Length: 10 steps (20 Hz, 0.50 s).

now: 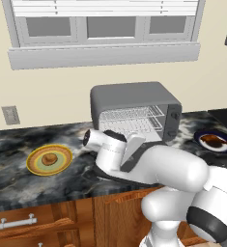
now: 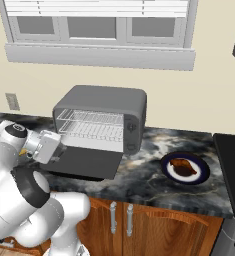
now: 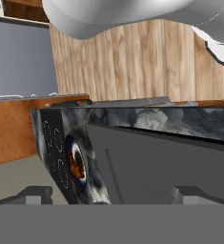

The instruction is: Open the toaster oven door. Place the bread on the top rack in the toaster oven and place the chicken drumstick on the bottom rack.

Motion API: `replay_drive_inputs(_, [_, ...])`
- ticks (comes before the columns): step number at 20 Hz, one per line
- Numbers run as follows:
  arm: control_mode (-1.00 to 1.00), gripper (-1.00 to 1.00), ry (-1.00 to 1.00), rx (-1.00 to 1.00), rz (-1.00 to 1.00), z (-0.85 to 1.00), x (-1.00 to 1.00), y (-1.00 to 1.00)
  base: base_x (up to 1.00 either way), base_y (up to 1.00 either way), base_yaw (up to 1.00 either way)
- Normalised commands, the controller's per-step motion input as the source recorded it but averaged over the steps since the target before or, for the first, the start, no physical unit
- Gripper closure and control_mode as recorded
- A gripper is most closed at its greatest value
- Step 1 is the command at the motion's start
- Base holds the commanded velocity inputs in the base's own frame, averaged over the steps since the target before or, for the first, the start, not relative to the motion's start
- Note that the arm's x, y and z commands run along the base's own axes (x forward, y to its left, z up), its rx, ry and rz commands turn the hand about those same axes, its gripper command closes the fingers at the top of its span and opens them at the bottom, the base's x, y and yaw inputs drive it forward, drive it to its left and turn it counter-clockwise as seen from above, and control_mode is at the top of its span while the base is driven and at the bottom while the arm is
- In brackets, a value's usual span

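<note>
Simulated kitchen: cream wall, white-framed window with blinds above, dark marbled countertop over wooden cabinets with silver handles, black stovetop at the far right. Wall outlet to the left.

Toaster oven at the back of the counter, toaster oven door already dropped flat toward the front, silver wire racks bare. Bread on a yellow-green plate, well left of the oven. Chicken drumstick on a dark blue plate, to the right, near the stovetop.

Gripper low over the opened door, fingers spread wide, grasping nothing; wrist rolled, so the hand view sees the counter tipped on edge.

Door step looks finished; next, probably, fetching the bread. Best to lift clear of the door first, swing left, descend straight over the bun, close gently on its widest part. Then keep level on the way to the top rack and enter above the door, avoiding the wires.
</note>
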Motion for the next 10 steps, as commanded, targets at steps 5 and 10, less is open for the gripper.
replay_drive_inputs(5, [-1.0,-1.0,-0.01,0.1,0.0,0.4,0.04,0.0,0.0,0.0,0.0])
replay_drive_inputs(10, [-1.0,-1.0,-0.05,0.2,0.13,0.24,0.14,0.0,0.0,0.0,0.0])
